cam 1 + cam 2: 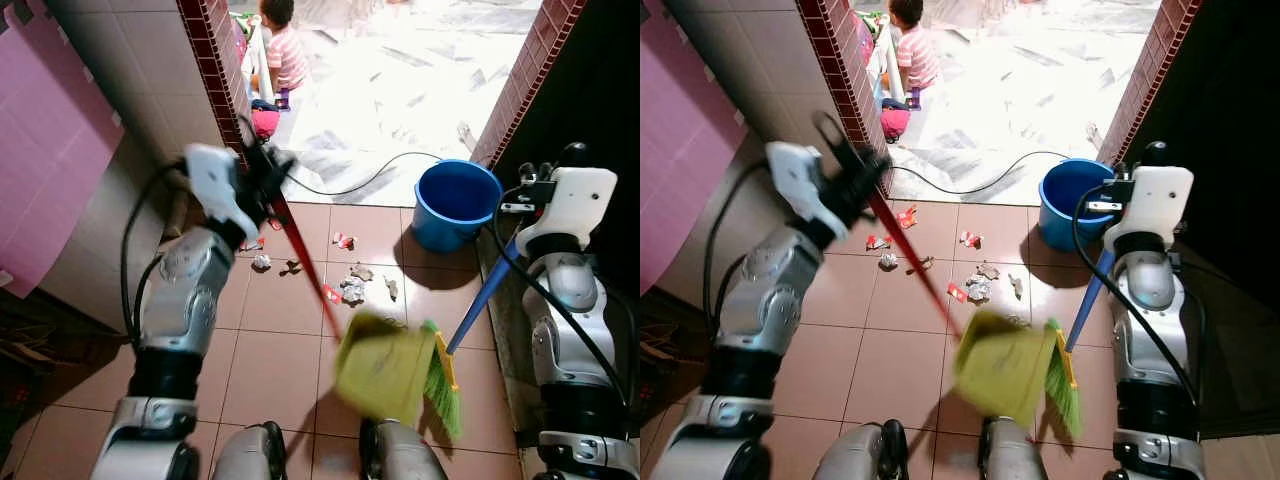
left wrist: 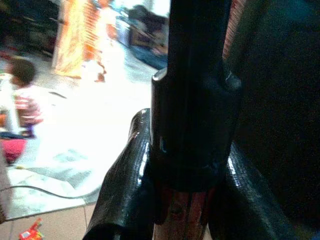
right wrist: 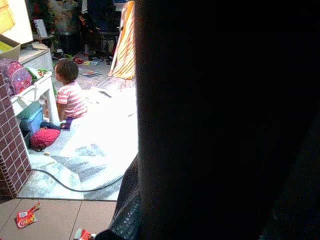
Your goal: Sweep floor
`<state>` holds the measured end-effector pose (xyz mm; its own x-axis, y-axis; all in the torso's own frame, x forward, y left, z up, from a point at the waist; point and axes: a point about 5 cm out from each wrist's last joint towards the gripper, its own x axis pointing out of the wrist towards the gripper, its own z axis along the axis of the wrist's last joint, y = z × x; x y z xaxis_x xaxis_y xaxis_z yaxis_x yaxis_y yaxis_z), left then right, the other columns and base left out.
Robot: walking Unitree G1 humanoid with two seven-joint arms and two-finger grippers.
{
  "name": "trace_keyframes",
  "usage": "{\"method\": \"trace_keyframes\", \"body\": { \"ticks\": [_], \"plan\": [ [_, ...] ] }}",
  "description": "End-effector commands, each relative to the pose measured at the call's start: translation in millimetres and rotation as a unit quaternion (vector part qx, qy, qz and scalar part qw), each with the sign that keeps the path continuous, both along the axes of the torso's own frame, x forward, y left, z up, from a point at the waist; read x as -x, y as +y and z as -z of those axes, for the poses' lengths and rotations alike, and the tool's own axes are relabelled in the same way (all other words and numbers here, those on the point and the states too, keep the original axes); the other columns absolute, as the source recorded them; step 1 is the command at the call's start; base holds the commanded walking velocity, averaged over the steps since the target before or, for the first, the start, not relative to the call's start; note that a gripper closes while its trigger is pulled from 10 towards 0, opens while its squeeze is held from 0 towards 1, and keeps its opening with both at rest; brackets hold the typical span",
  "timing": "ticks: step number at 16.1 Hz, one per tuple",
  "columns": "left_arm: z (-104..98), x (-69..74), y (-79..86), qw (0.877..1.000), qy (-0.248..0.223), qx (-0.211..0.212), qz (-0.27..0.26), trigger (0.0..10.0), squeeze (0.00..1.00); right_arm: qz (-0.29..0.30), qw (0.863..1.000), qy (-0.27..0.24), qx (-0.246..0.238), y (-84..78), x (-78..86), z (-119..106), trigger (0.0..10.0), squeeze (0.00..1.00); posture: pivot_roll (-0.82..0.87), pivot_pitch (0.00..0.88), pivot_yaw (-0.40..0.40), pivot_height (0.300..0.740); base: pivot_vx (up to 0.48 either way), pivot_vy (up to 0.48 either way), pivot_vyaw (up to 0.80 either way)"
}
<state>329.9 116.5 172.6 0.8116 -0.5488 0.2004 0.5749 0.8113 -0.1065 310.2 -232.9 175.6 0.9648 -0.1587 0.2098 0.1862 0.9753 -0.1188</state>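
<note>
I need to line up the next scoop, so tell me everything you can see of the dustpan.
The dustpan is yellow-green, apparently plastic, on a long red handle. The left gripper is shut on the handle's black upper end. The handle slants down to the blurred pan, low over the brown tiles just short of the litter, with the broom bristles at its right edge.

Tiled floor [image 1: 270, 370] carries litter [image 1: 352, 290], bucket [image 1: 455, 203], cable [image 1: 370, 180].

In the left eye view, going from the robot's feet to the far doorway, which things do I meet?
Yellow dustpan → scattered litter → blue bucket → black cable → seated person.
</note>
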Motion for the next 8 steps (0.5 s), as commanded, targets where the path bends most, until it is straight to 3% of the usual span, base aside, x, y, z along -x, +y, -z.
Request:
{"method": "trace_keyframes", "body": {
  "ticks": [1,3,4,8],
  "plan": [
    [-11.9,0.6,6.9,0.999,-0.043,-0.026,0.002,10.0,0.0,-0.007,1.0,-0.003,0.01,1.1,1.4,0.4,10.0,0.0,-0.18,0.135,0.066,0.74,0.0,0.0,0.0],
    [-14.6,2.6,7.4,0.993,-0.079,-0.088,0.02,10.0,0.0,-0.011,1.0,-0.001,0.015,3.7,2.1,2.0,10.0,0.0,-0.18,0.135,0.066,0.74,0.0,0.0,0.0],
    [-12.9,5.5,5.3,0.984,-0.101,-0.138,0.043,10.0,0.0,-0.015,1.0,0.0,0.017,5.6,2.1,2.9,10.0,0.0,-0.18,0.136,0.064,0.74,0.0,0.0,0.0],
    [-5.9,6.3,5.2,0.979,-0.106,-0.167,0.047,10.0,0.0,-0.019,1.0,0.001,0.025,8.5,1.9,4.1,10.0,0.0,-0.18,0.136,0.064,0.74,0.0,0.0,0.0]
  ]
}}
